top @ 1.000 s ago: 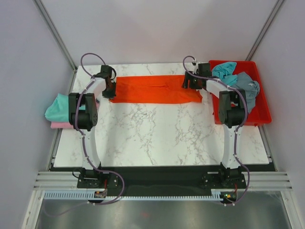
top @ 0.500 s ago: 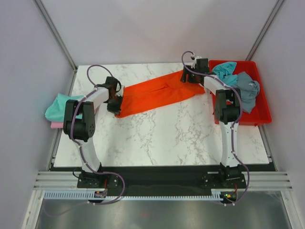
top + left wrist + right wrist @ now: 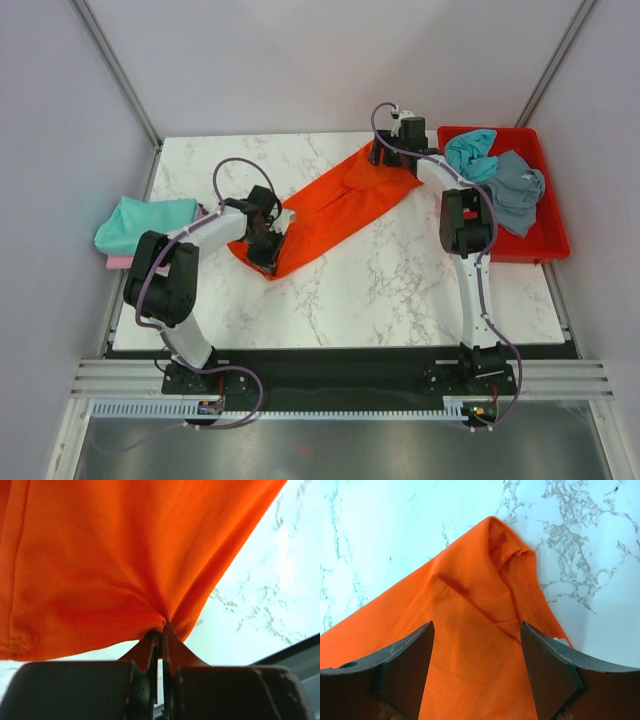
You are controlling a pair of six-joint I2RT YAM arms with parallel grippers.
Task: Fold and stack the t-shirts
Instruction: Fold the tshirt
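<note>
My left hand (image 3: pixel 268 246), pinching the shirt (image 3: pixel 335 205), has dragged one end toward the front of the table; my right hand (image 3: pixel 476 630), spread, leaves it free to fold.

Red tray (image 3: pixel 552 242) at right of marble table (image 3: pixel 380 290).

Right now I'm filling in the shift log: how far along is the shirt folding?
Done: a folded teal shirt lies on a pink shirt at the table's left edge. In hand: the orange shirt, a long strip; the left gripper is shut on its near end, the right gripper open over its far end. Left: a crumpled teal shirt and a grey shirt in the tray.
</note>
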